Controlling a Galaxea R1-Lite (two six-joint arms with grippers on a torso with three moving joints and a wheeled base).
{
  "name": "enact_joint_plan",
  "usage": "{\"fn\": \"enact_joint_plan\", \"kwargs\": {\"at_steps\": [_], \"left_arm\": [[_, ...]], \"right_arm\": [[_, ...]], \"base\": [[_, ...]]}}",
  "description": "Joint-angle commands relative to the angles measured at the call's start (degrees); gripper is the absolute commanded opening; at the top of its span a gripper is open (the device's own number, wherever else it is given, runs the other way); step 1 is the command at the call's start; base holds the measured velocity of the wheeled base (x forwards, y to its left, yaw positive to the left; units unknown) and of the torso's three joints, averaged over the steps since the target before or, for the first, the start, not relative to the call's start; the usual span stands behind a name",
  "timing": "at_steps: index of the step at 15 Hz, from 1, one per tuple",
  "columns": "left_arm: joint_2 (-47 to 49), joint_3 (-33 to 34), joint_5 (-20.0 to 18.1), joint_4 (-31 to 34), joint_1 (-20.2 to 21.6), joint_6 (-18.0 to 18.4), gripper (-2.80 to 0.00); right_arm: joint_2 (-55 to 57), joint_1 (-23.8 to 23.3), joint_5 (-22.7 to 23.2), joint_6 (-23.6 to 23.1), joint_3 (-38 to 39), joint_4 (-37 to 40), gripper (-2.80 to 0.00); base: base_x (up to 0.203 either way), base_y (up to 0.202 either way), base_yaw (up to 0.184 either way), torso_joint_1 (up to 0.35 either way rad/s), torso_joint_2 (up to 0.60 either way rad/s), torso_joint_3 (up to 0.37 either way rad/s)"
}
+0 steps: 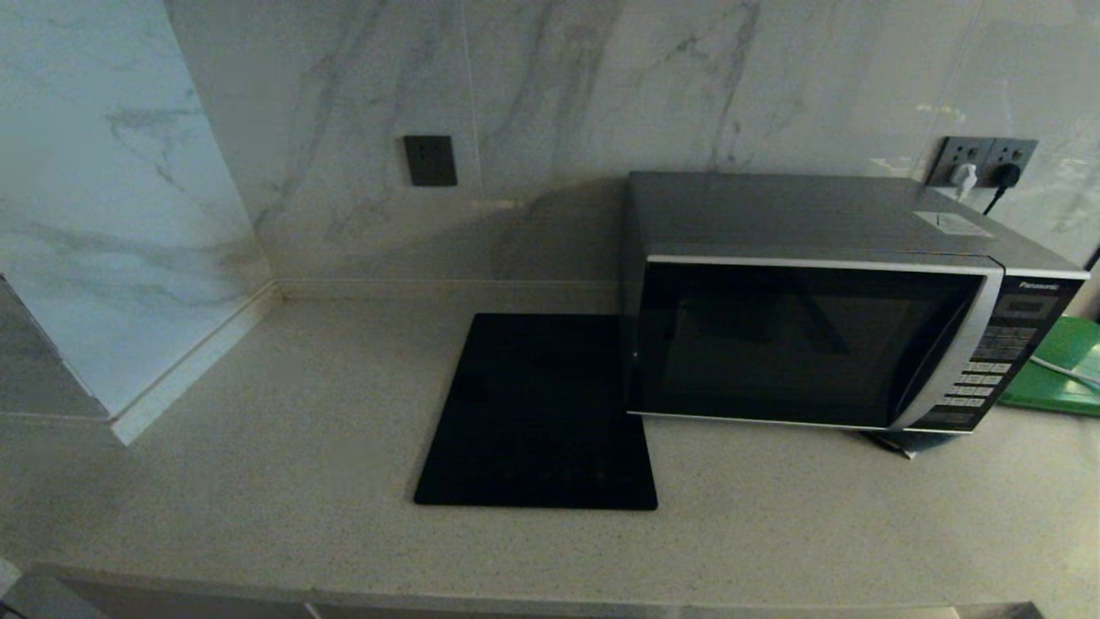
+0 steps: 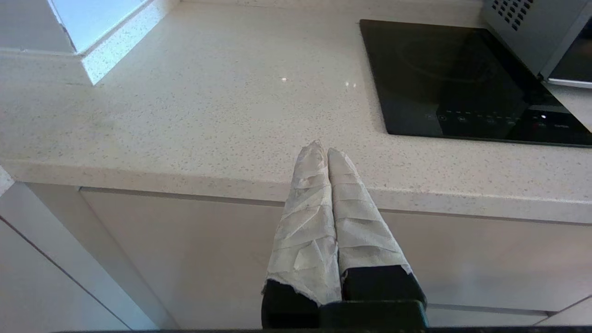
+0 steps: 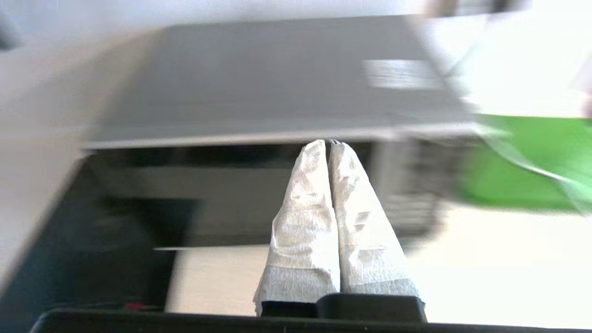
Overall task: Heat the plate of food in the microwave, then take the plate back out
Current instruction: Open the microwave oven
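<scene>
Microwave point(image 1: 825, 318) stands at the 3 o'clock side of the counter point(image 1: 258, 481), door shut, glass dark. No plate of food is seen in any view; it may be inside behind the glass, but that cannot be told.

Black slab point(image 1: 537, 413) lies just beside the microwave, at its 9 o'clock.

Green board point(image 1: 1061, 365) is partly seen at the microwave's 3 o'clock, past the button panel.

Right gripper point(image 3: 329, 145): wrapped fingers pressed together, nothing pinched, pointed at the microwave front; absent from the head view.

Left gripper point(image 2: 322, 152): fingers pressed together, parked at the counter's front edge.

Risks, as judged:
- With padded fingers, the wrong button could be struck on the panel.
- If the door is pulled hard, the microwave could be dragged over the slab.
- The plate could be tipped when lifted out.
</scene>
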Motion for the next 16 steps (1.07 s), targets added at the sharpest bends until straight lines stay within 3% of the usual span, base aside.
{"fn": "enact_joint_plan", "kwargs": {"at_steps": [1, 5, 8, 10, 14, 16], "left_arm": [[0.01, 0.0, 0.03, 0.0, 0.01, -0.04, -2.8], [0.09, 0.0, 0.03, 0.0, 0.01, -0.04, -2.8], [0.09, 0.0, 0.03, 0.0, 0.09, -0.04, -2.8], [0.09, 0.0, 0.03, 0.0, 0.01, -0.04, -2.8], [0.09, 0.0, 0.03, 0.0, 0.01, -0.04, -2.8], [0.08, 0.0, 0.03, 0.0, 0.01, -0.04, -2.8]], "right_arm": [[-18.56, -6.89, 0.71, -0.69, 6.62, 2.72, -2.8], [-35.75, -15.81, 3.64, -1.38, 12.7, 9.21, -2.8], [-48.95, -16.9, 4.82, -1.53, 16.36, 15.51, -2.8], [-56.99, -16.84, 7.54, -2.3, 24.81, 16.84, -2.8], [-59.26, -16.8, 11.19, -2.12, 50.11, 6.77, -2.8], [-59.44, -16.79, 16.03, -0.67, 57.59, 2.09, -2.8]], "base": [[0.0, 0.0, 0.0, 0.0, 0.0, 0.0], [0.0, 0.0, 0.0, 0.0, 0.0, 0.0], [0.0, 0.0, 0.0, 0.0, 0.0, 0.0], [0.0, 0.0, 0.0, 0.0, 0.0, 0.0], [0.0, 0.0, 0.0, 0.0, 0.0, 0.0], [0.0, 0.0, 0.0, 0.0, 0.0, 0.0]]}}
